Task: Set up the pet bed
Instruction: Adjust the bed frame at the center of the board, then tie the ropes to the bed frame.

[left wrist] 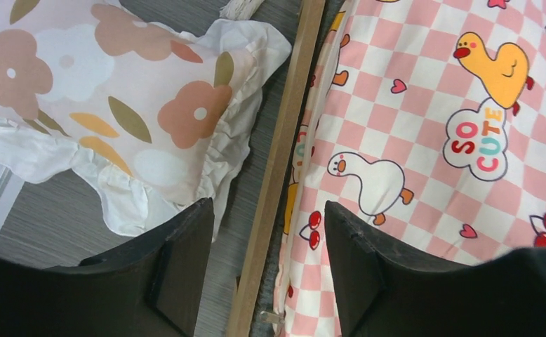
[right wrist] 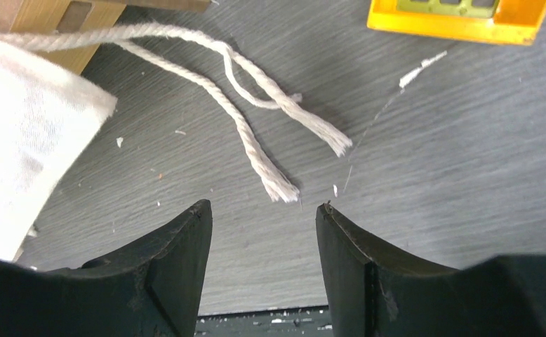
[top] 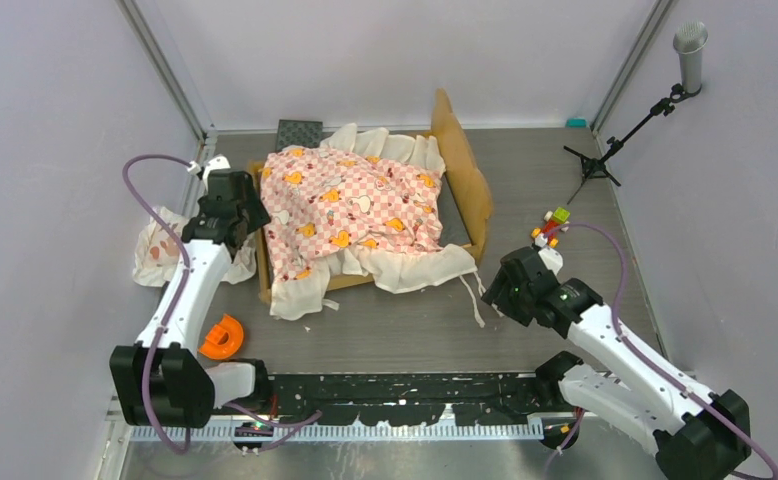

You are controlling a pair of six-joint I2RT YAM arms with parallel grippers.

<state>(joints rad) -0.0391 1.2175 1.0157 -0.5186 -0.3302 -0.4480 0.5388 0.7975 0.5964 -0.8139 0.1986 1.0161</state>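
Observation:
The pet bed (top: 468, 180) is a tan wooden frame in the middle of the table, its wavy headboard on the right. A pink-checkered duck sheet (top: 350, 205) is spread over it, with white ruffles hanging off the front. My left gripper (top: 235, 205) hovers at the bed's left side. In the left wrist view it (left wrist: 269, 210) is open, one finger on each side of the bed's wooden side rail (left wrist: 278, 168), between the floral pillow (left wrist: 116, 91) and the sheet (left wrist: 453, 105). My right gripper (right wrist: 263, 210) is open over bare table, just short of the sheet's white cords (right wrist: 256, 140).
The floral pillow (top: 160, 248) lies against the left wall. An orange ring-shaped object (top: 223, 338) sits by the left arm's base. A small coloured toy (top: 553, 225) lies right of the bed, a dark grey square (top: 299, 133) behind the bed's left end, and a microphone stand (top: 615, 140) at the back right.

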